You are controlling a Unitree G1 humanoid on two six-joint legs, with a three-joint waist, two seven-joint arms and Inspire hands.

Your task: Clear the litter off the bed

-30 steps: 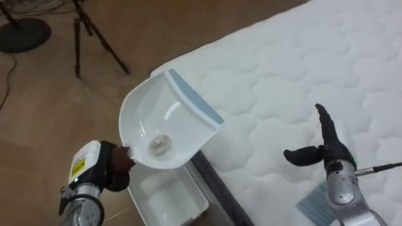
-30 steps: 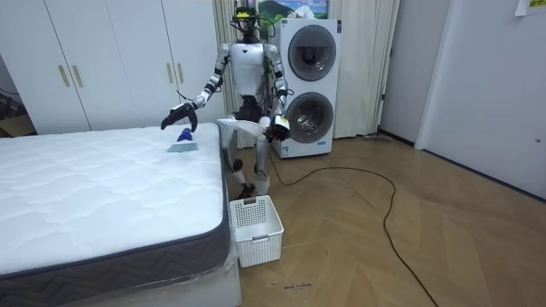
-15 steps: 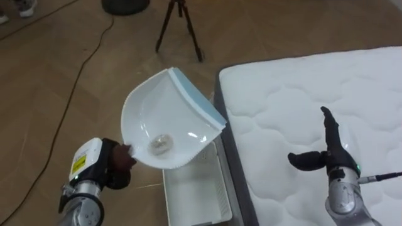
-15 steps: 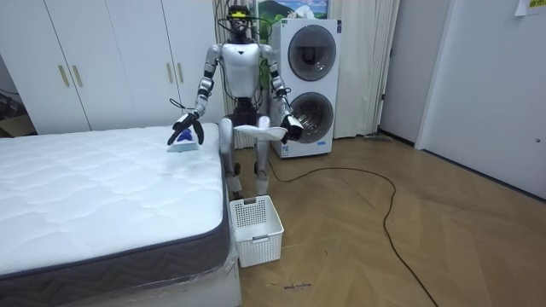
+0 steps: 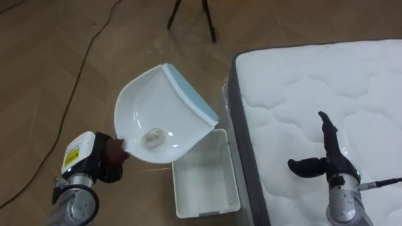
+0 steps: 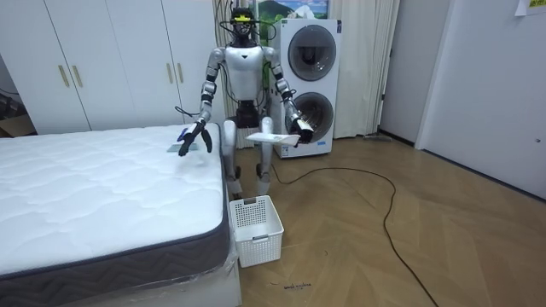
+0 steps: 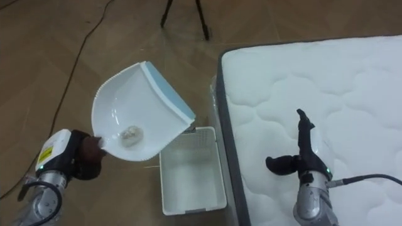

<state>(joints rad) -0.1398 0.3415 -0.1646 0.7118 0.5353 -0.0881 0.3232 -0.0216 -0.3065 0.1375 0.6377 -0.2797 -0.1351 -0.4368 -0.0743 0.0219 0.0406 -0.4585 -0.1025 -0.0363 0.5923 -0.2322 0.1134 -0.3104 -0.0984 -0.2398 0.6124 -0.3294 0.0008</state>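
A white dustpan point(image 5: 160, 116) with a pale blue lip is held level to the left of the bed, over the floor. My left hand point(image 5: 108, 161) is shut on its handle at the lower left. A small crumpled scrap point(image 5: 152, 135) lies in the pan. Part of the pan hangs above a white slatted basket point(image 5: 204, 182) that stands on the floor against the white quilted mattress point(image 5: 314, 81). My right hand point(image 5: 325, 158) hovers open over the mattress, holding nothing. In the room view I stand at the bed's far corner with the dustpan point(image 6: 275, 136) out to the room view's right.
Tripod legs point(image 5: 195, 12) and a dark cable point(image 5: 75, 81) cross the wooden floor beyond the basket. Stacked washing machines point(image 6: 307, 85) and white wardrobes point(image 6: 111, 64) stand behind me. A long cable point(image 6: 375, 183) loops over the floor in the room view.
I have turned to my left, so the whole eye view shifted. The dustpan swung away from the mattress and now hangs partly over the basket. The right hand stays over the bed.
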